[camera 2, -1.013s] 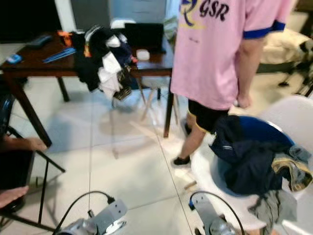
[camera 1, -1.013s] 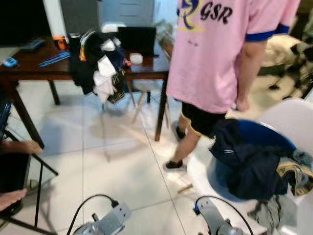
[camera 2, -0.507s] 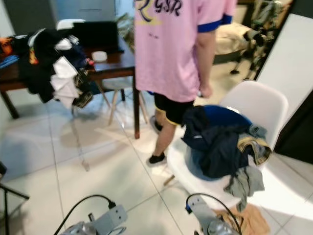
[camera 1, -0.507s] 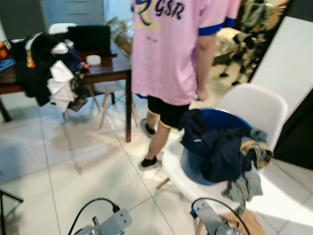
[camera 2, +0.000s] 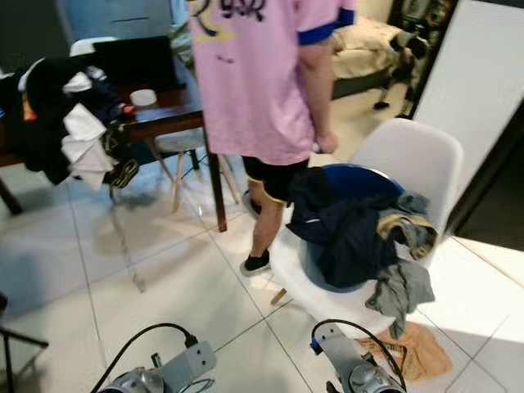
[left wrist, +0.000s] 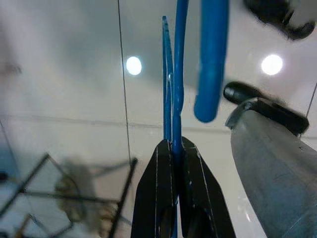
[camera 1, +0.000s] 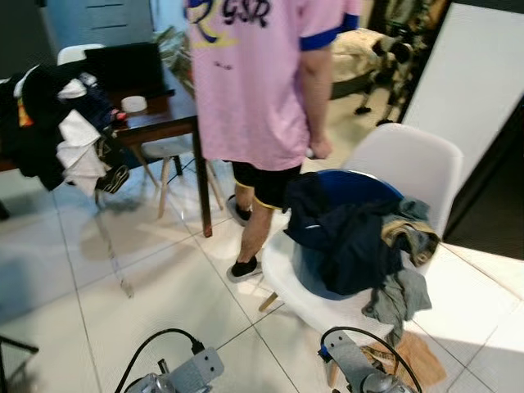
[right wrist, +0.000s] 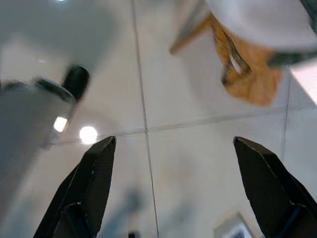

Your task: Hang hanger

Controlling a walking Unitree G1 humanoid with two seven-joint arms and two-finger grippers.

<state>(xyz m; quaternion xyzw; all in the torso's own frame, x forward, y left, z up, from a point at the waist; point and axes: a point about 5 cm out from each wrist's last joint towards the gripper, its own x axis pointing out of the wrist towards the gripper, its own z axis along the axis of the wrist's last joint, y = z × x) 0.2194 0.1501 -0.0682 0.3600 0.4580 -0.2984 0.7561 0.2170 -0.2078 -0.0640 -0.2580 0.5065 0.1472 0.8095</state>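
The room is bright. Sunlight makes a white patch on the floor (camera 1: 491, 278) beyond the chair (camera 1: 409, 164). Soft grey shadows lie under the bench (camera 2: 164, 119). The head views look a little soft. Past the left gripper (left wrist: 173, 148), two round lamp spots (left wrist: 133, 65) shine on the glossy tiles. Near the right gripper (right wrist: 183, 148), another spot (right wrist: 88, 134) glares, and things there are blurry.

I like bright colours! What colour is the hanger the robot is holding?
Blue. The hanger is pinched in the left gripper, best seen in the left wrist view.
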